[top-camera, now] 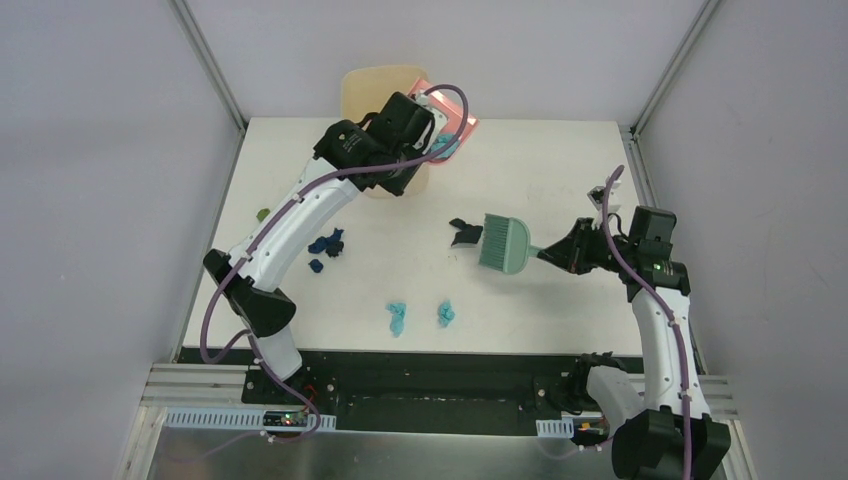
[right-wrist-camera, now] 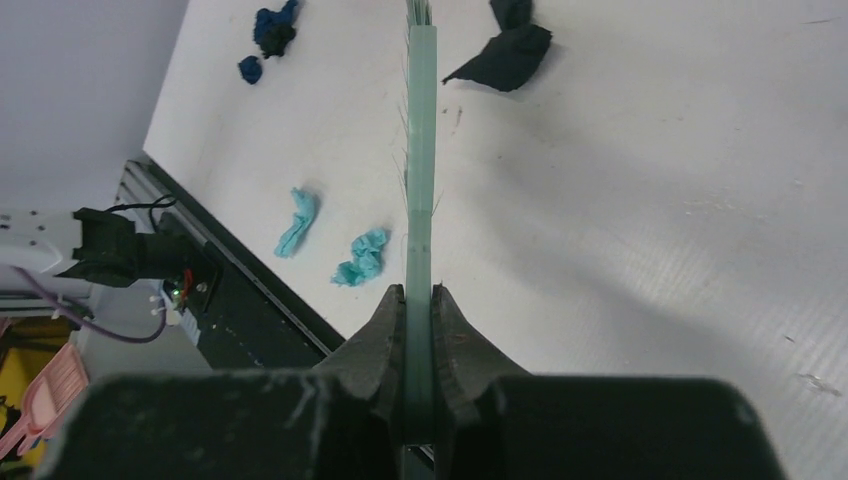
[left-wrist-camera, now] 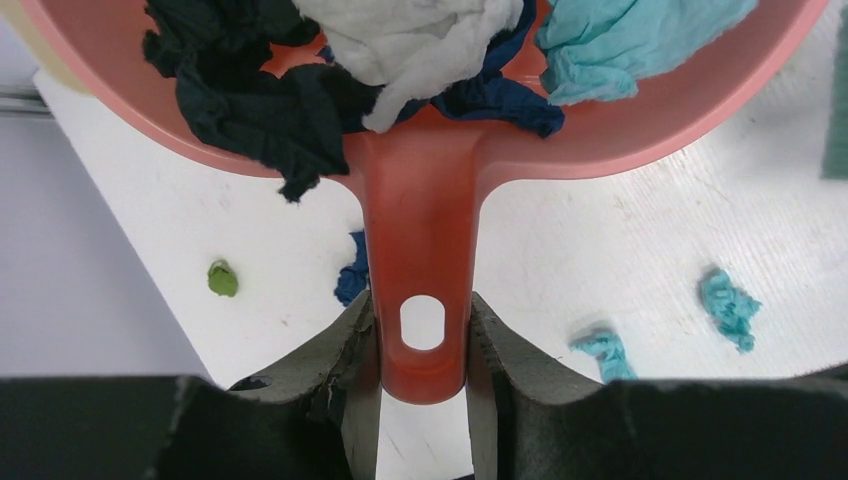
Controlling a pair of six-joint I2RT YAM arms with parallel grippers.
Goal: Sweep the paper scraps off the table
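The top view looks down from behind the near edge over the table [top-camera: 560, 290]. The left wrist view hangs close over the dustpan [left-wrist-camera: 420, 250], and the right wrist view faces left along the brush [right-wrist-camera: 421, 150]. All three share the near light blue scraps [top-camera: 397, 318].

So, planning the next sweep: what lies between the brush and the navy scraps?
A black scrap, right beside the teal brush; from there to the navy scraps the table is bare, as the top view shows.

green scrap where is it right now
In the top view the green scrap lies alone near the table's left edge, about halfway up, with the navy scraps as its nearest neighbours, to its right toward the middle.
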